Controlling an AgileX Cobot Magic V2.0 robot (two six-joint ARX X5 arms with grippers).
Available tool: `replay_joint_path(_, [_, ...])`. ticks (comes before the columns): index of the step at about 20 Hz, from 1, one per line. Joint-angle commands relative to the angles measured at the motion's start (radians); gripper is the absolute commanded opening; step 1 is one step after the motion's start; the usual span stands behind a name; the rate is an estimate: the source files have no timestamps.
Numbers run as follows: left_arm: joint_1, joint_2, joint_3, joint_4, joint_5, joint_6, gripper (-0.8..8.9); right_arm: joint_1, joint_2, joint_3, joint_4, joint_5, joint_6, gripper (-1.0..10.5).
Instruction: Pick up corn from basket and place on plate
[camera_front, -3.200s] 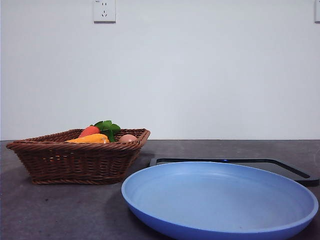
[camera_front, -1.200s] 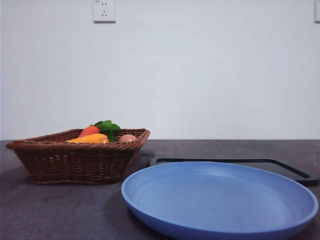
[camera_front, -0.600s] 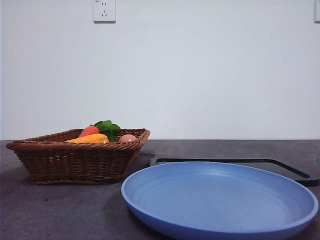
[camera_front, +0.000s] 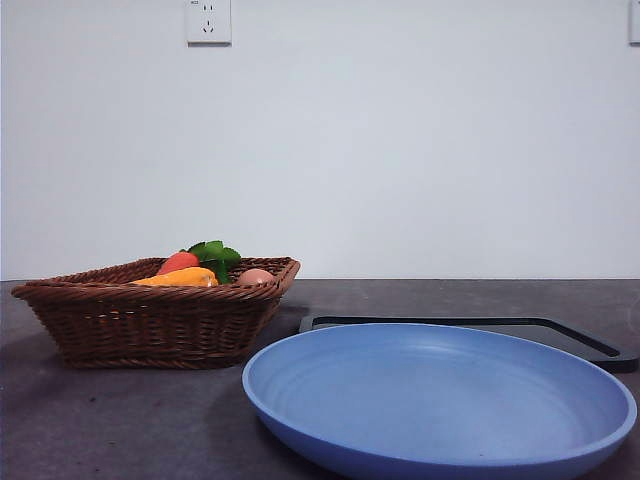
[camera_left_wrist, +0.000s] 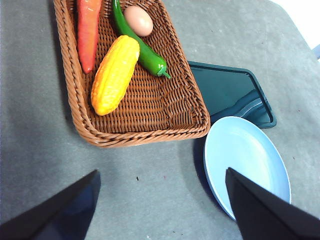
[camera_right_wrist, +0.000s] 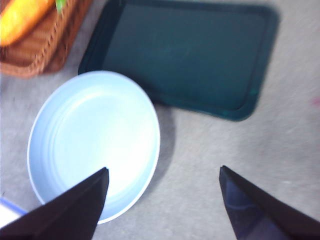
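Lying lengthwise in basket (camera_left_wrist: 185, 107), corn (camera_left_wrist: 115, 74) beside carrot (camera_left_wrist: 88, 31), both tools spread, holding nothing

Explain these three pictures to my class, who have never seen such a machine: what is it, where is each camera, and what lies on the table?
It is a robot with two arms, each ending in a two-jawed hand. One camera sits low at table height; one rides on each wrist, looking down. The left hand and right hand both hang open above the table, holding nothing. A dark brown woven wicker basket holds a bumpy yellow corn cob, a smooth orange carrot, a green pepper and an egg. Beside it lie a bare round light-blue plate and a flat black tray.
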Motion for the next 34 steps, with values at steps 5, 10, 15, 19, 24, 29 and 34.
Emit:
replay_joint_path(5, [-0.002, 0.005, 0.019, 0.006, 0.004, 0.016, 4.08, 0.095, 0.259, 0.016, 0.105, -0.006, 0.014, 3.6])
replay_joint_path(10, [-0.002, 0.005, 0.019, 0.005, 0.004, 0.016, 4.08, 0.158, 0.483, 0.016, 0.197, -0.007, 0.014, 3.4])
replay_joint_path(15, [-0.002, 0.005, 0.019, 0.005, 0.004, 0.016, 4.08, 0.211, 0.641, 0.016, 0.27, -0.006, 0.013, 2.5])
replay_joint_path(19, [-0.002, 0.005, 0.019, 0.005, 0.004, 0.016, 4.08, 0.233, 0.703, 0.016, 0.289, -0.005, 0.013, 1.2])
replay_joint_path(24, [-0.002, 0.005, 0.019, 0.006, 0.004, 0.016, 4.08, 0.233, 0.708, 0.016, 0.299, -0.006, 0.013, 0.0])
replay_joint_path(29, [-0.003, 0.063, 0.065, 0.008, -0.001, 0.021, 4.06, 0.233, 0.649, 0.03, 0.264, -0.011, 0.022, 0.0])
replay_joint_path(34, [-0.063, 0.218, 0.14, 0.075, -0.046, 0.036, 4.06, 0.233, 0.487, 0.089, 0.137, -0.01, 0.022, 0.0])
